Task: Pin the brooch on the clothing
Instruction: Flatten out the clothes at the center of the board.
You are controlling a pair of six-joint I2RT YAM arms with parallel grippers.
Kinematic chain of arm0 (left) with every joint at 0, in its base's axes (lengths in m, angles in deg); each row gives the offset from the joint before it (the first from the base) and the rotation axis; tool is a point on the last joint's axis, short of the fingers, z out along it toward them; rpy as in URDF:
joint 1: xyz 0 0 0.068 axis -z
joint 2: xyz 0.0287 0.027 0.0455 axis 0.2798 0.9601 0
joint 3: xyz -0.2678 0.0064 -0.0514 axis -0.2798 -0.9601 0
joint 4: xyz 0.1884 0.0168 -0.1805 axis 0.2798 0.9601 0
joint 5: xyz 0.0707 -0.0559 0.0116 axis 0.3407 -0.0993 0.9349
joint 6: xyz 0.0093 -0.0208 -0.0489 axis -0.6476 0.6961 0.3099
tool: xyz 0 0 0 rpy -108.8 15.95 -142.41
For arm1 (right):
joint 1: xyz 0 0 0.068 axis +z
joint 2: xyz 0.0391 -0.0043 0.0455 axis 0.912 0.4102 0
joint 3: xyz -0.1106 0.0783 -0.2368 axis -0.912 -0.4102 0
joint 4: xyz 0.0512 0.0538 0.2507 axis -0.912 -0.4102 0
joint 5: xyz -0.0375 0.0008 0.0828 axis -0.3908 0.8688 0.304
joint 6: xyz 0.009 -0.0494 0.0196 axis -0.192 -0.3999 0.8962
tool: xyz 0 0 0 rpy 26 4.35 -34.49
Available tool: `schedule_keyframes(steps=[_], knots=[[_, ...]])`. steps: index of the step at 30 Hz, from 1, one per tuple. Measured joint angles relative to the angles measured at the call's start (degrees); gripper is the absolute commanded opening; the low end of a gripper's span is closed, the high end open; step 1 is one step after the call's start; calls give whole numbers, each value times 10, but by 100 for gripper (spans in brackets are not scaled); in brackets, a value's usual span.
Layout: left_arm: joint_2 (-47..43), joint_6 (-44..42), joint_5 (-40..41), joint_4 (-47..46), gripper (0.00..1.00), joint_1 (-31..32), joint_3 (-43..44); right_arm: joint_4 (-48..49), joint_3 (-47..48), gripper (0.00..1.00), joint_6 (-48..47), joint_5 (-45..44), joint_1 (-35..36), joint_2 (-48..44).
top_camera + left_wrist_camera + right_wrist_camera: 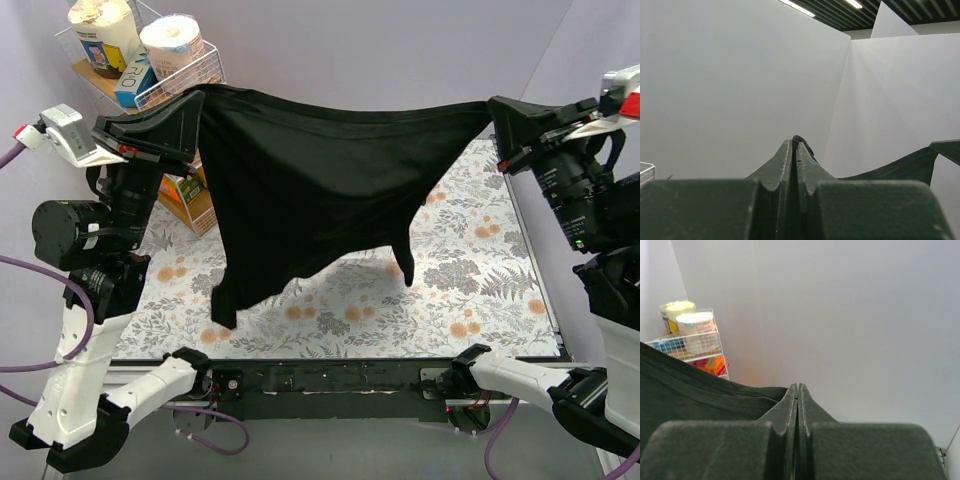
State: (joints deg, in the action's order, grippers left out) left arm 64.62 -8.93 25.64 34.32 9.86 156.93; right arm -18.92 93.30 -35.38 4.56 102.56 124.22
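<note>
Okay, quick one: we see the clothing [320,190] strung up in the air between both arms, over the floral table [480,290]. The left end effector [192,100] is pinched narrow on the shirt's top edge at far left. The right end effector [497,112] is pinched narrow on the top edge at far right. Both wrist views show the jaws pressed together with black fabric at the tips. The top edge sags a bit in the middle and the body hangs in folds, with one tail dropping at near left and a shorter one near centre. We can't tell if the lowest tip touches the table. As for the brooch, we can't find it in any view, maybe hidden behind fabric or out of frame, so no location from us. A wire basket [190,70] with containers [170,45] sits just behind the left end effector.

We judge the step in hand as spreading the shirt to lie flat for pinning, so the task has barely begun. To do it well, neither pinch should loosen and both arms should come down together at the same rate. The tails should land first, then the top edge gets drawn away from them so the panel unrolls without bunching. Pull apart just enough to take out the sag, since more risks fabric slipping out. Steer the left side clear of the basket
</note>
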Motion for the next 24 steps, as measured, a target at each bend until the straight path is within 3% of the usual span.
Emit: schedule_keyframes(steps=[8, 15, 20, 24], knots=[[64, 0, 22, -7, 0, -4, 0, 62, -40, 1, -39, -24, 0, 26], [242, 14, 11, -12, 0, -69, -4, 87, -47, 1, -49, 14, -77, 185], [383, 16, -10, -1, 0, -88, 106, 97, 24, 1, -33, 84, -170, 299], [427, 13, -34, 4, 0, -89, 229, 114, 112, 1, -29, 125, -197, 329]])
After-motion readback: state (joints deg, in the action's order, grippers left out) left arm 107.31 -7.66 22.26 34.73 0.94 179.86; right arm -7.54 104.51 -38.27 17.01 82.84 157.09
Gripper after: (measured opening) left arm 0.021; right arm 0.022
